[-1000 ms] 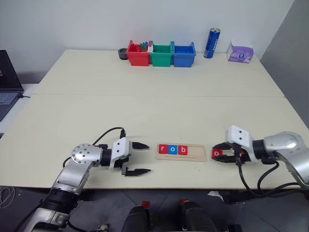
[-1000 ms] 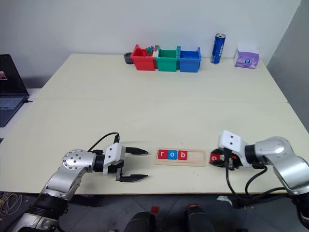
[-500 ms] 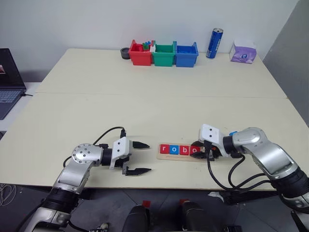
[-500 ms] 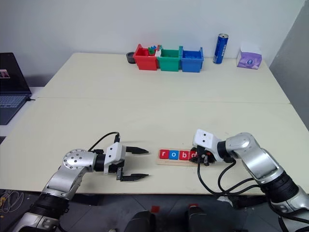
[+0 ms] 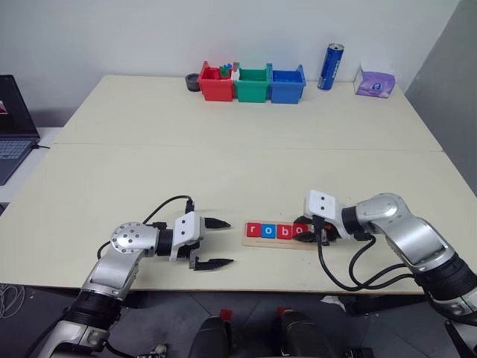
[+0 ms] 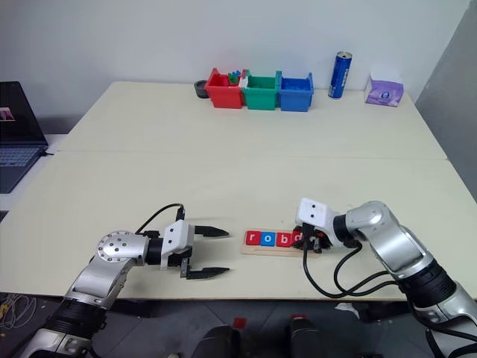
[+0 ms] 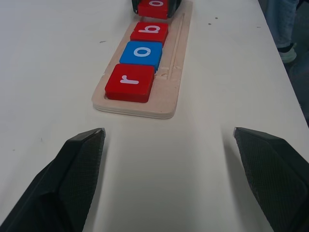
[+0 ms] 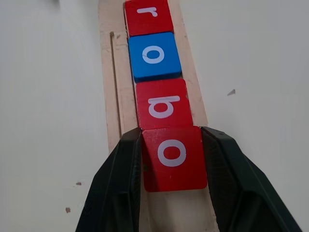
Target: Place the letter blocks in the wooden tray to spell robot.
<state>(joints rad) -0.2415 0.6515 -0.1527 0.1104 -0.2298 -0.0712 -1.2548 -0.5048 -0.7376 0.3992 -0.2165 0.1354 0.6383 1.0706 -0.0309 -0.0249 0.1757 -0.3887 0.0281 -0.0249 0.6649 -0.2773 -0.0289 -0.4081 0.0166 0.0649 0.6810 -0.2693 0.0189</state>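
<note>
Wooden tray [image 7: 164,104] at the near middle of the tabletop [image 5: 238,164], holding red "r" [image 7: 130,82], blue "o" [image 7: 141,52] and red "b" [image 7: 150,32] blocks in a row. Right pincer [image 8: 171,159] clamps a red "o" block [image 8: 173,157] against the "b". Left pincer [image 5: 212,242], left of the tray, gapes wide and empty.

A plain white wall [image 5: 112,33] is seen behind a wide cream surface [image 5: 246,149], made of two tabletops joined w/ a seam across the middle. A grey wall panel [image 5: 447,67] is set at right. Grey floor [image 5: 164,321] is glimpsed below the near edge.
</note>
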